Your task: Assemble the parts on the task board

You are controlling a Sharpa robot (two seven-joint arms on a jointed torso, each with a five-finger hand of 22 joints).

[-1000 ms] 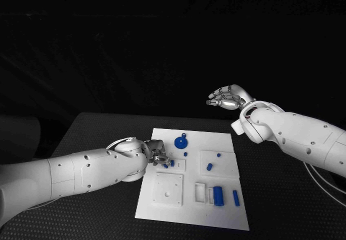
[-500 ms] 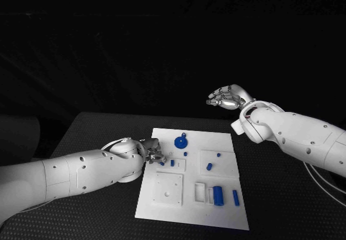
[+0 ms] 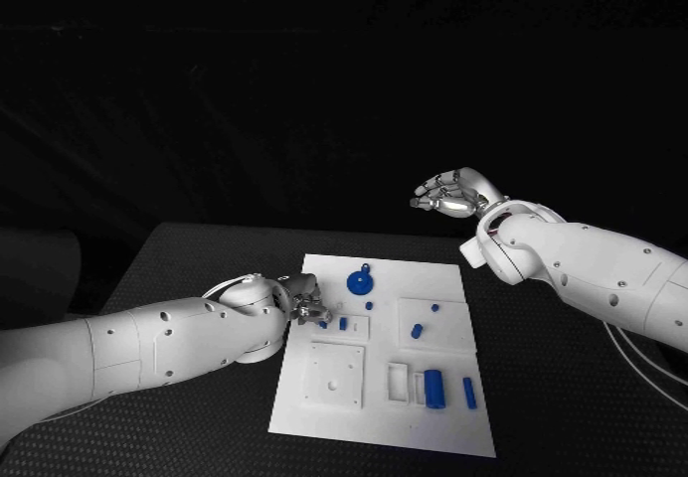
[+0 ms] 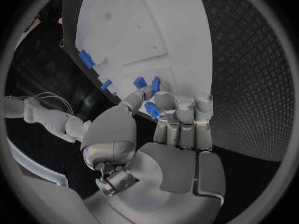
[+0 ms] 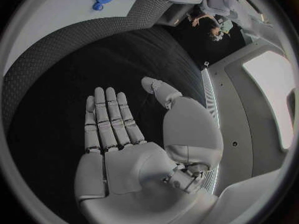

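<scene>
A small blue part (image 4: 151,110) is pinched in the left hand (image 3: 304,301) over the task board's (image 3: 333,409) left edge. The right hand (image 3: 453,193) is held empty, fingers apart, well beyond the board's far end.

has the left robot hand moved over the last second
Yes. The left robot hand drew back slightly from the small blue parts toward the left edge of the white task board.

text: none legible | labels: none | task board (image 3: 385,407): plain white, no markings readable
</scene>
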